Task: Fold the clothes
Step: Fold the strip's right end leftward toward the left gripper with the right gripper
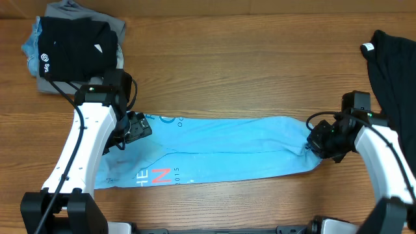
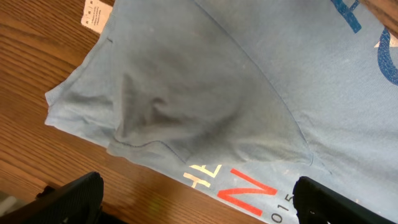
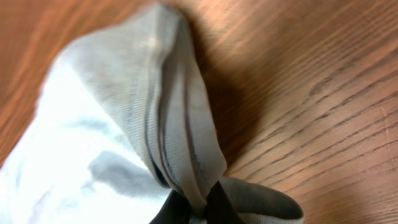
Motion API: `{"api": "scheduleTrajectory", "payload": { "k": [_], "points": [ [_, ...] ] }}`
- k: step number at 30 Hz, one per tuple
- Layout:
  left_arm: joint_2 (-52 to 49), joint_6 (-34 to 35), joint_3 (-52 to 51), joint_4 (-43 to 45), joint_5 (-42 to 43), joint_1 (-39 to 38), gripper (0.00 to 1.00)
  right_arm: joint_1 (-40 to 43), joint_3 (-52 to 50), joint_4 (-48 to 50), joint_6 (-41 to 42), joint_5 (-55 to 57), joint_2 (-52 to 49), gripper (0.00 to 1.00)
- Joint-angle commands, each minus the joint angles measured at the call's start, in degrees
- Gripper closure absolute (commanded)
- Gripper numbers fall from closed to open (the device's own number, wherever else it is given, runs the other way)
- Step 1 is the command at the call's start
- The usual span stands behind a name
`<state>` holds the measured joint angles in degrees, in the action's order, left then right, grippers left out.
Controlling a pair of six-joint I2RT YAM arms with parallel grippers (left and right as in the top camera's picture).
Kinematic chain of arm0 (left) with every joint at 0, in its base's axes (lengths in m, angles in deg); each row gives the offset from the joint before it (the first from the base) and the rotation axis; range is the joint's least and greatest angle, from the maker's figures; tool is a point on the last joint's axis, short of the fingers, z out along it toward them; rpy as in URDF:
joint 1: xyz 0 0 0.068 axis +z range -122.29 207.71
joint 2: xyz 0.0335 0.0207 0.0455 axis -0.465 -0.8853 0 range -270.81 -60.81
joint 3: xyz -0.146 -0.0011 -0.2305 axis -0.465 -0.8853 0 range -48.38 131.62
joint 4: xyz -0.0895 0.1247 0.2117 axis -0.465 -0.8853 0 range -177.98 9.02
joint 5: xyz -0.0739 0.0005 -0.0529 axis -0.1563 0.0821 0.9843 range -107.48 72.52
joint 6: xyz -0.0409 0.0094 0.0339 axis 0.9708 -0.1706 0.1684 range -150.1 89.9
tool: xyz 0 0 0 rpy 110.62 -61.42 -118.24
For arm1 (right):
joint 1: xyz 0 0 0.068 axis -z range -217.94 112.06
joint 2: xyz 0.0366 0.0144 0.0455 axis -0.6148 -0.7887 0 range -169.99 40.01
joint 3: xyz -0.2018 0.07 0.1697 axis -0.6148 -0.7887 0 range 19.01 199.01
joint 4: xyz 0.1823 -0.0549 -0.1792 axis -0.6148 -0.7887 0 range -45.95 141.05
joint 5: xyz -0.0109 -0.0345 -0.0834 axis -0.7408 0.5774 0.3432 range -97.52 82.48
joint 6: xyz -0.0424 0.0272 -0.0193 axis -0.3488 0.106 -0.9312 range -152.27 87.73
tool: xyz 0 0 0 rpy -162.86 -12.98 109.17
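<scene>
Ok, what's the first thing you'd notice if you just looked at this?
The long light blue T-shirt stretched across the middle of the table, folded into a strip with red and white letters near its left end. The right gripper is pinching its right end, while the left gripper hangs open over the left end. A black garment tops a pile in the far left corner.
</scene>
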<state>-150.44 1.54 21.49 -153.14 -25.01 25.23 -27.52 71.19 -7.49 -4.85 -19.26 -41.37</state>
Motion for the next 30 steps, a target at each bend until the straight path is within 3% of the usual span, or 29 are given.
{"api": "scheduleTrajectory", "payload": {
  "k": [1,10,19,30],
  "points": [
    [0.6,1.4,0.3,0.2,0.1,0.2,0.00,-4.1,1.7,0.1,1.4,1.0,5.6,0.96],
    [0.6,1.4,0.3,0.5,1.4,0.2,0.00,-20.1,1.5,1.4,6.1,1.0,6.6,0.96],
    [0.6,1.4,0.3,0.5,1.4,0.2,0.00,-35.5,1.5,8.7,13.6,1.0,4.4,0.96],
    [0.5,1.4,0.3,0.5,1.4,0.2,0.00,-45.6,1.5,15.9,16.3,1.0,2.8,0.96]
  ]
}}
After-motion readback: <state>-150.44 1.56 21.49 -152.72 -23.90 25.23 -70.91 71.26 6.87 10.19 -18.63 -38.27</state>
